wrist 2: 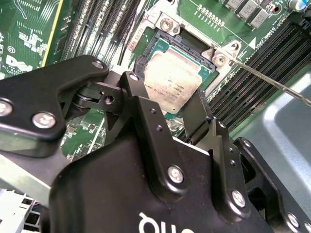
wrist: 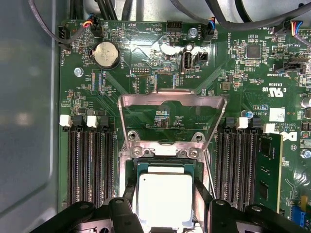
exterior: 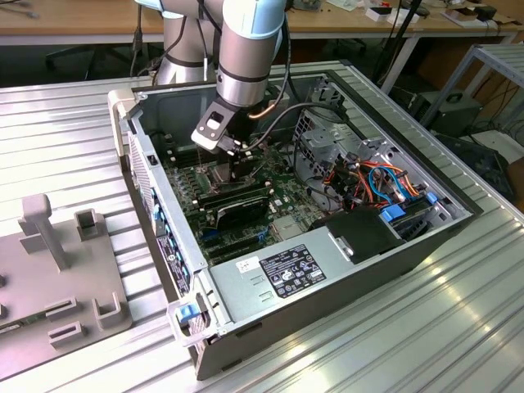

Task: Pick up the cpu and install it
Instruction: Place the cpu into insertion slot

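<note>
Silver-grey cpu [wrist 2: 167,77] gripped by claw [wrist: 165,194], arm [exterior: 246,49] pointing down into computer case [exterior: 327,270].

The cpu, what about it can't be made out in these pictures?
1. Near edge of the cpu: partly covered by the gripper in both wrist views.
2. Whether it sits fully down in the socket: its underside and the contacts lie beneath its own lid.
3. Exterior view: the arm stands in front of that spot.

Ribbed metal tabletop [exterior: 385,336] under bright light, wooden desk [exterior: 82,26] behind.
</note>
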Motion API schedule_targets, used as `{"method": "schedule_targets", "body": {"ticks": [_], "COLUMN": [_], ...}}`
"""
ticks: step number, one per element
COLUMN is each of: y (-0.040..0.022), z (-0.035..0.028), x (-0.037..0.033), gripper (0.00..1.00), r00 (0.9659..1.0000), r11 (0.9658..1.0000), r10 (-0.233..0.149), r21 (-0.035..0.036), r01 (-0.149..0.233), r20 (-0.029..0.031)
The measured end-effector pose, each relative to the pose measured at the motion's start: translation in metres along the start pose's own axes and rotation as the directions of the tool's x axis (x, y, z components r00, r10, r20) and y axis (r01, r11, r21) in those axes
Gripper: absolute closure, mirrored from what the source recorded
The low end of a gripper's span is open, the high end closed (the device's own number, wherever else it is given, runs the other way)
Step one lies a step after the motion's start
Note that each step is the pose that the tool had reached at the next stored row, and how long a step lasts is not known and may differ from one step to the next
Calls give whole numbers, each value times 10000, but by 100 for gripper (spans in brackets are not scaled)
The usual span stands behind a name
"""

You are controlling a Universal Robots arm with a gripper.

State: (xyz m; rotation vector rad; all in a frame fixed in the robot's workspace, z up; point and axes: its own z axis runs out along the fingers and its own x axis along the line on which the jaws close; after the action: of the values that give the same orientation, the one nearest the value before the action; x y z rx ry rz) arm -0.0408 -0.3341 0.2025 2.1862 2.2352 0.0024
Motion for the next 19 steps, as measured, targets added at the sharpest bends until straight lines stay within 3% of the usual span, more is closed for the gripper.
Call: {"method": "schedule_targets", "body": {"ticks": [16,18,19], "y": [-4,-4,-4], "z": [6,6,6], "x": [0,0,0], "gripper": [45,44,38], "r00": [10000,10000,10000], "r11": [10000,10000,10000], "r10": [0,0,0], "r21": [0,0,0], "r01": [0,0,0], "r20": [-10,-11,-11]}}
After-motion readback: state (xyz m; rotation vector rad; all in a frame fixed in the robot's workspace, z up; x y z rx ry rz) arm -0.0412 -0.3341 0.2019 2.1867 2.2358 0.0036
